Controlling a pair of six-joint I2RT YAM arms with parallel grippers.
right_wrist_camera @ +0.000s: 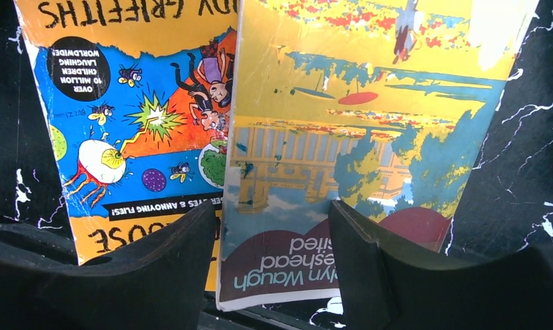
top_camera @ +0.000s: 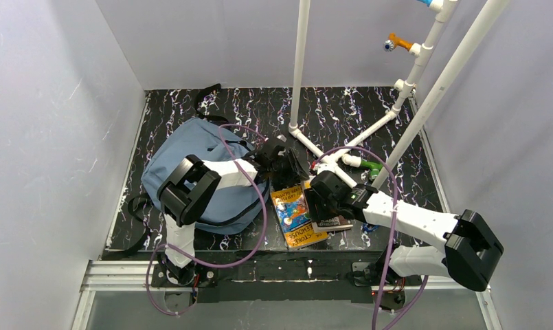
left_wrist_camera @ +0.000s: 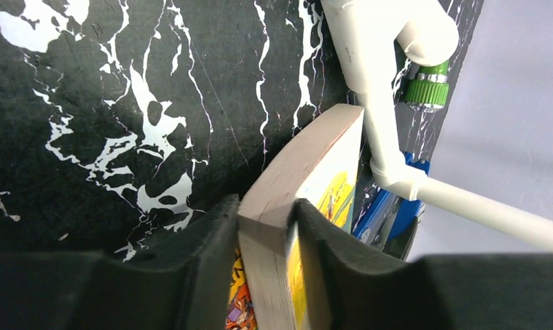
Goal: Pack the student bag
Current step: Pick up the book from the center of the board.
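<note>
The slate-blue student bag (top_camera: 181,148) lies at the left of the black marbled mat, with my left arm stretched across it. My left gripper (left_wrist_camera: 266,220) is shut on the page edge of a thick yellow-covered paperback (left_wrist_camera: 308,165), which stands tilted off the mat beside the white pipe. In the top view that gripper (top_camera: 286,168) is at the far end of the books. An orange-and-blue cartoon book (right_wrist_camera: 136,124) lies partly under the tilted book, a yellow-and-blue Waugh paperback (right_wrist_camera: 356,117). My right gripper (right_wrist_camera: 273,254) is open above the Waugh book's near edge, its fingers (right_wrist_camera: 170,261) straddling it.
A white pipe frame (top_camera: 301,69) stands on the mat behind the books, with a green fitting (left_wrist_camera: 428,86) beyond my right gripper. A blue object (left_wrist_camera: 397,199) lies to the right of the held book. White walls enclose three sides. Purple cables (top_camera: 260,206) loop over the bag.
</note>
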